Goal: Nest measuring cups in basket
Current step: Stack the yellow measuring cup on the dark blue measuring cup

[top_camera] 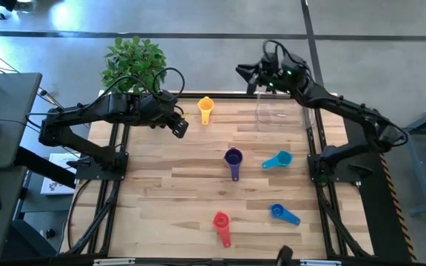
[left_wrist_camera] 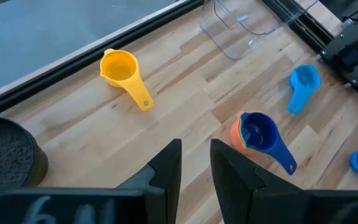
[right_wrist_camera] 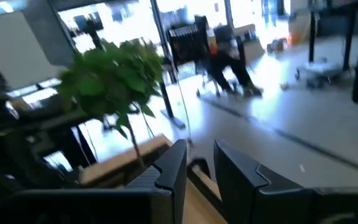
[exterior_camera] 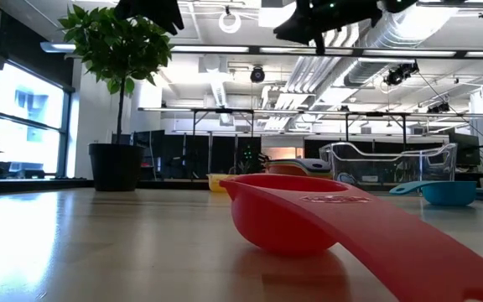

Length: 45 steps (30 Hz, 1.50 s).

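Note:
My left gripper [top_camera: 179,128] [left_wrist_camera: 195,155] hangs above the table's far left part with its fingers a narrow gap apart, holding nothing. My right gripper [top_camera: 244,72] [right_wrist_camera: 199,155] is raised past the far edge, near the clear basket [top_camera: 272,111] [left_wrist_camera: 241,28], also narrowly open and holding nothing. The yellow cup [top_camera: 205,109] [left_wrist_camera: 122,70] lies by the far edge. The purple cup [top_camera: 233,159] [left_wrist_camera: 260,134] sits inside an orange one [left_wrist_camera: 237,135] mid-table. The light blue [top_camera: 277,159], blue [top_camera: 283,213] and red [top_camera: 221,225] [exterior_camera: 288,220] cups lie apart. No green cup shows.
A potted plant [top_camera: 133,63] [exterior_camera: 116,164] stands at the table's far left corner, close to my left arm. Dark frame rails [top_camera: 315,159] run along the table's left and right sides. Bare wood lies between the cups [top_camera: 176,192].

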Each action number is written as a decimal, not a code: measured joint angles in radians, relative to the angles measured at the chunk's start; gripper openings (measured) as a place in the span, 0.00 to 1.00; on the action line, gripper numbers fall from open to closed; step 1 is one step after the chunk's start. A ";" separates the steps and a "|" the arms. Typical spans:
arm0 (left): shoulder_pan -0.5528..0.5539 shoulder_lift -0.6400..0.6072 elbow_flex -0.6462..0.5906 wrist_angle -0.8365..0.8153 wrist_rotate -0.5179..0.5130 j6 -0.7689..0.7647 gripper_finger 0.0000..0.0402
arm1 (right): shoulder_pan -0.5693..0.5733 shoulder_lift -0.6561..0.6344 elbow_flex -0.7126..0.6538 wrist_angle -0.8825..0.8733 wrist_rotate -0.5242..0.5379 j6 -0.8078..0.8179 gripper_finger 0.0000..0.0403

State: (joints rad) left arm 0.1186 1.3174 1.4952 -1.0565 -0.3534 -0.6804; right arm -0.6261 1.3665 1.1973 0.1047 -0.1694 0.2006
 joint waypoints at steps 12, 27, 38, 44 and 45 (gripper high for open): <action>0.000 0.000 0.000 -0.001 -0.044 0.002 0.19 | -0.005 0.309 0.298 -0.283 0.009 0.028 0.18; 0.000 0.000 0.000 -0.001 -0.044 0.020 0.19 | -0.005 0.610 0.459 -0.407 0.001 0.114 0.18; 0.000 0.000 0.000 -0.001 -0.044 0.019 0.19 | -0.004 0.693 0.459 -0.406 -0.030 0.159 0.19; 0.000 0.000 0.000 0.001 -0.044 0.019 0.19 | -0.004 0.726 0.459 -0.418 -0.029 0.205 0.23; 0.000 0.000 0.000 0.001 -0.044 0.019 0.19 | -0.004 0.730 0.459 -0.418 -0.030 0.220 0.24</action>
State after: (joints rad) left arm 0.1184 1.3174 1.4952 -1.0557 -0.3973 -0.6614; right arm -0.6304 2.0967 1.6562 -0.3132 -0.1990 0.4209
